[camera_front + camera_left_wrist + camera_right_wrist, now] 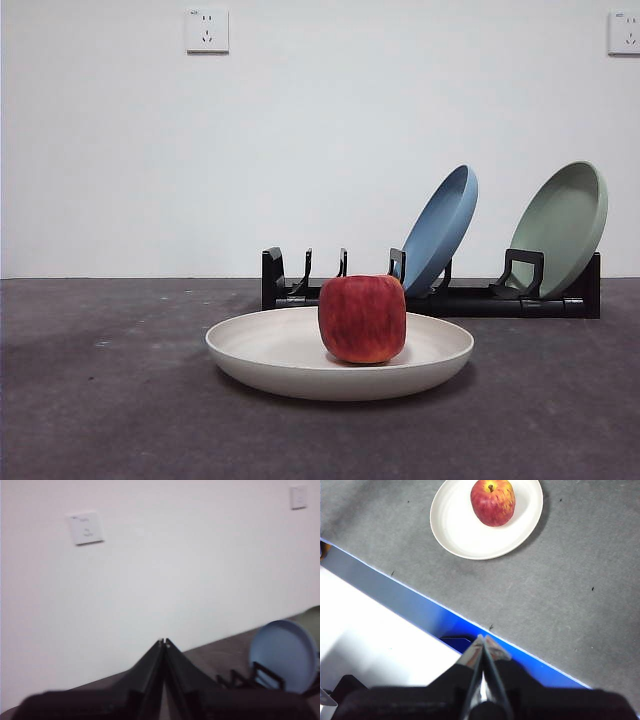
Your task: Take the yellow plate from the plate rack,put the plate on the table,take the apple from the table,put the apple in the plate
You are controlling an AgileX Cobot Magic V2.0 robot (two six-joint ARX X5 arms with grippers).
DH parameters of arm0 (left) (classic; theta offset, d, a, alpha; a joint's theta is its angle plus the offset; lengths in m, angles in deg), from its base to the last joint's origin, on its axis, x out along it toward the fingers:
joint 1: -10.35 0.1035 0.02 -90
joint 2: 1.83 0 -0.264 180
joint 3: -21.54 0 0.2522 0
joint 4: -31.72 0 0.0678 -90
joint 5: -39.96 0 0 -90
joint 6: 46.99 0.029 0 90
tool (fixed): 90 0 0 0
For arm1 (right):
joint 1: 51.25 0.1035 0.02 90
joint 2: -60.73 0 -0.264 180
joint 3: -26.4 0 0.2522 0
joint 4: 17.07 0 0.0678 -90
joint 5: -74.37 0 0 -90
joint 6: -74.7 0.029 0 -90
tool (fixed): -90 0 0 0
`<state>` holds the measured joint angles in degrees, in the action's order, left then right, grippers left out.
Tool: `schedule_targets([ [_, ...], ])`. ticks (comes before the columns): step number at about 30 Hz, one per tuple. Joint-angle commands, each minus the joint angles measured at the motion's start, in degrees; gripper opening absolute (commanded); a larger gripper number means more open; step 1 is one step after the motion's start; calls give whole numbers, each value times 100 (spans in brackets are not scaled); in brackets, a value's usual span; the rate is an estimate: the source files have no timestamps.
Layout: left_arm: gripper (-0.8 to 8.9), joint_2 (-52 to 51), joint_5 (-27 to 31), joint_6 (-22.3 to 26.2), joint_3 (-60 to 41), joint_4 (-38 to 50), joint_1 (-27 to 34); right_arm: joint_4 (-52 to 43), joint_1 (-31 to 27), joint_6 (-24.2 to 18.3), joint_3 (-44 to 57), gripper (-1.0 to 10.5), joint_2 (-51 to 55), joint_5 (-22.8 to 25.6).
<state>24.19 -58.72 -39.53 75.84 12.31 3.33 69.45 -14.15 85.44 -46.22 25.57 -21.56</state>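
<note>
Apple (362, 318) resting in yellow plate (270, 350), plate flat on table (100, 400)

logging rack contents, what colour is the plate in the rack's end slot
Sage green, seen best in the front view.

- No readable text, brand, number or sign shows in any view.
- The wall sockets (207, 30) bear tiny marks, too small to read.
- The yellow plate (290, 362) is plain.
</note>
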Motion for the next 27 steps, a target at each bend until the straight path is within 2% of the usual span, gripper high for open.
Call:
schedule_targets([
  [1, -3, -492, -33, -44, -1084, 424, 173, -26, 11, 33, 17, 1, 17, 13],
  [7, -3, -1488, -33, -175, -2564, 505, 452, -26, 11, 33, 17, 1, 17, 13],
  [13, -3, -2004, -22, -195, -3390, 472, 529, -26, 11, 33, 17, 1, 17, 13],
  [22, -3, -2225, 11, -201, -3858, 15, 531, -26, 11, 33, 17, 1, 17, 13],
  [27, -3, -2588, 24, -411, -4033, -326, 531, -26, 11, 33, 17, 1, 17, 13],
])
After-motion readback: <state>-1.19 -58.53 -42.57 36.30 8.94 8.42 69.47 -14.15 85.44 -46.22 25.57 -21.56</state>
